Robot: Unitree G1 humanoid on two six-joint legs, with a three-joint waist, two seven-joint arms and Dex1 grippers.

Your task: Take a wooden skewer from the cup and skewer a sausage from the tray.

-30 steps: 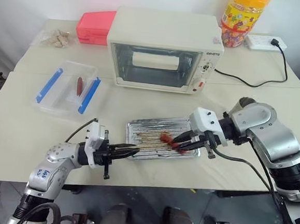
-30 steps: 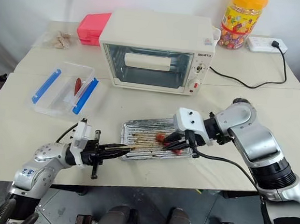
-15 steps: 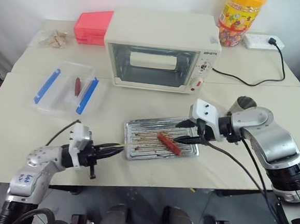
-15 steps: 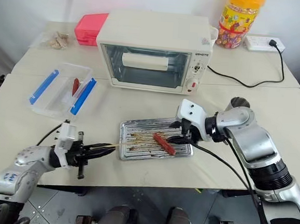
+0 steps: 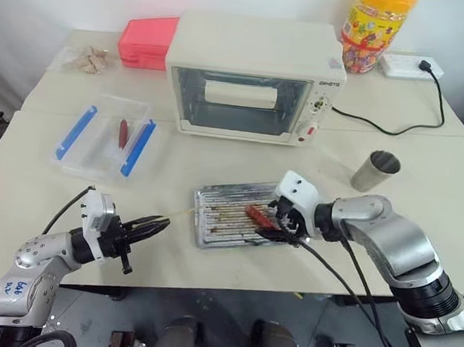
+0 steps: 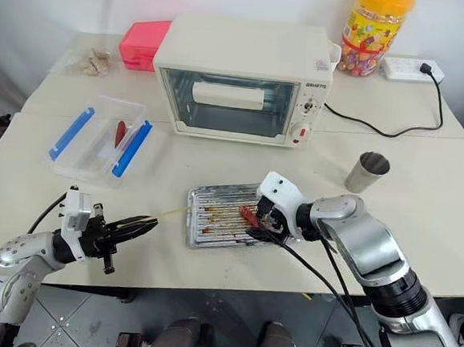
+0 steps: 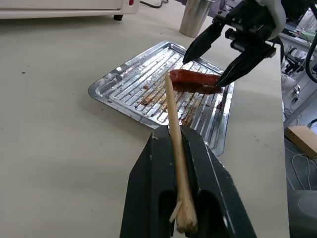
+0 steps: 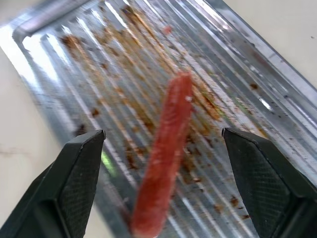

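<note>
Between right claw [image 8: 163,193] fingers, probably untouched sausage [image 8: 163,153]

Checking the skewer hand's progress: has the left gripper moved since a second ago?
Yes. The left gripper, shut on the wooden skewer, has backed away from the tray toward the robot's left; earlier its tips were at the tray's edge.

Bright red sausage [image 8: 166,153] — silver ridged tray [image 8: 277,59], brown-stained — pale wooden skewer [image 7: 174,139].

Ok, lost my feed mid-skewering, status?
Left gripper shut on wooden skewer. Right gripper open around sausage in tray. Nothing between tip and sausage.
</note>
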